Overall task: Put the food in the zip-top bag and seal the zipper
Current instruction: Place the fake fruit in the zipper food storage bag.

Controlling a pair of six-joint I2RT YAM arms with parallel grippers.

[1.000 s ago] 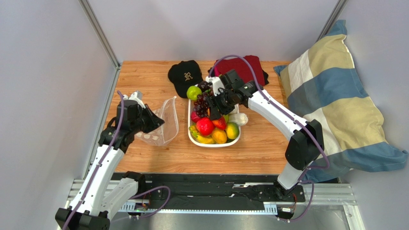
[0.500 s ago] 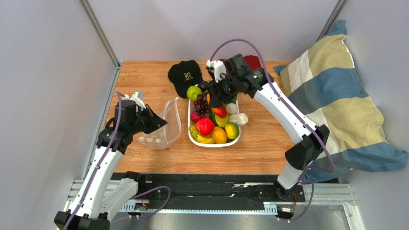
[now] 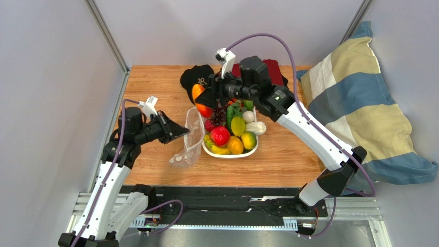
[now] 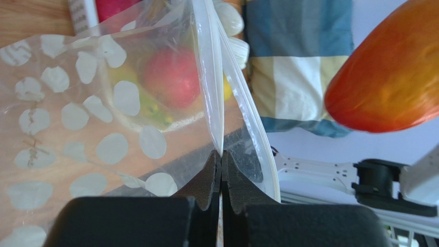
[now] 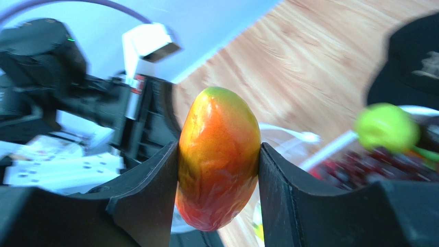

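Note:
My right gripper point(image 3: 202, 101) is shut on an orange-red toy mango point(image 3: 200, 101) and holds it in the air above the mouth of the zip-top bag point(image 3: 189, 144); the mango also shows between the black fingers point(image 5: 149, 190) in the right wrist view point(image 5: 219, 154). My left gripper point(image 3: 180, 132) is shut on one lip of the dotted transparent bag point(image 4: 103, 103), just under the zipper strip point(image 4: 212, 87), and holds the mouth open and lifted. The rest of the food, a red apple point(image 3: 220, 135), grapes point(image 3: 217, 117), yellow and green pieces, lies in the white tray point(image 3: 230, 154).
A black cap point(image 3: 200, 78) and a dark red cloth point(image 3: 274, 69) lie at the back of the wooden table point(image 3: 154, 82). A striped pillow point(image 3: 360, 103) fills the right side. Grey walls close in at left and back.
My right arm has lifted the mango out of the tray and carried it left, over the bag. My left gripper has raised and turned the bag's lip toward the tray.

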